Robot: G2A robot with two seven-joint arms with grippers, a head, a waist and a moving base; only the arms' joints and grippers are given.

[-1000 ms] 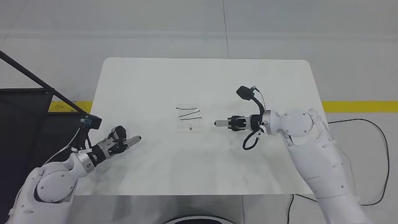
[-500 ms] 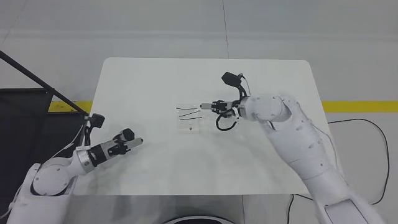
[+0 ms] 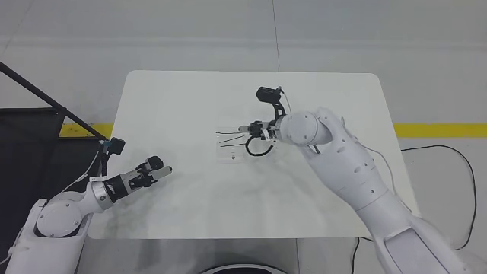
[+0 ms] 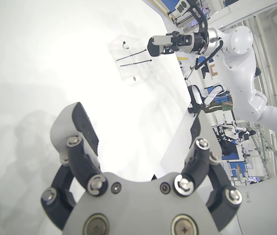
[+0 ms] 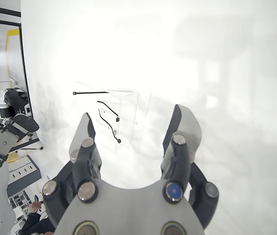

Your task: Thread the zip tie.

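Near the middle of the white rectangular table (image 3: pixel 190 99), three thin black plastic zip ties (image 5: pixel 90 93) lie loose on a clear flat plastic sheet (image 3: pixel 222 154). The right gripper (image 3: pixel 243 129) hovers close by their ends, its fingers spread and empty. The left gripper (image 3: pixel 161 171) hangs well apart, near the table's front-left edge, likewise spread and empty. The ties are flat, thin and crowded, so a pinch could slip off, catch two together, or drag the sheet and scatter them.
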